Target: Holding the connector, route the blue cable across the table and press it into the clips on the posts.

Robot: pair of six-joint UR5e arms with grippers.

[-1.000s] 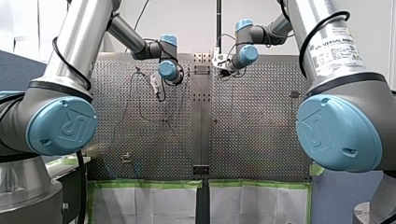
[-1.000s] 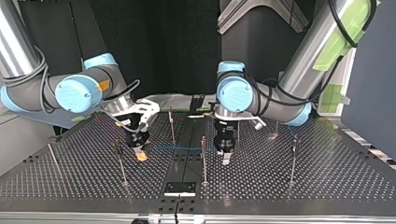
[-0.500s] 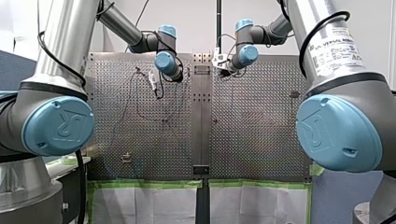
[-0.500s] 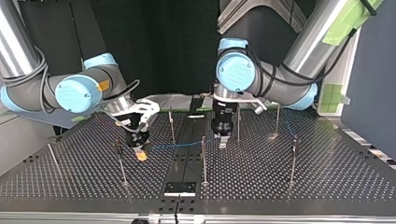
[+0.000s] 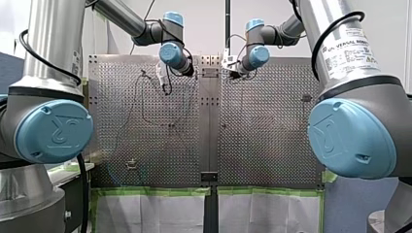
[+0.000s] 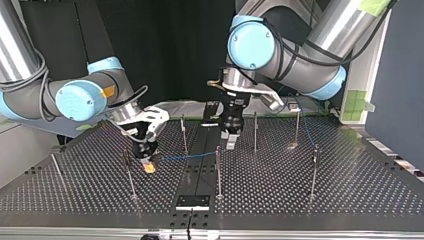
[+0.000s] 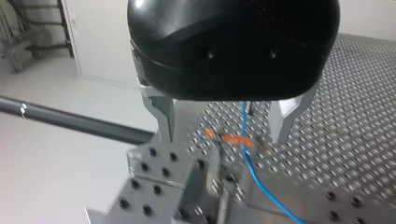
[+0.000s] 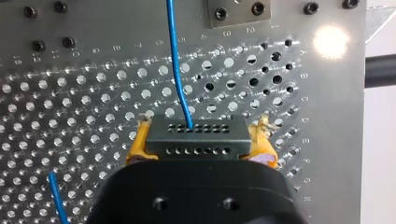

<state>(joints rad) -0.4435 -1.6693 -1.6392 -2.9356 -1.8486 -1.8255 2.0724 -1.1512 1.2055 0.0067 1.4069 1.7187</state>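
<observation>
1. The connector (image 8: pixel 196 137) is being clenched in the right pincer (image 6: pixel 148 166), left of centre in the top view.
2. The left pincer (image 7: pixel 224 126) is being held released astride the blue cable (image 7: pixel 250 168).
3. Routing seems underway; pressing into a clip on the middle post (image 6: pixel 218 167) is being called for next.

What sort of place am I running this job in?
Probably a robotics lab bench: a perforated table with thin posts, my left arm and my right arm over it, a blue cable across it.
</observation>
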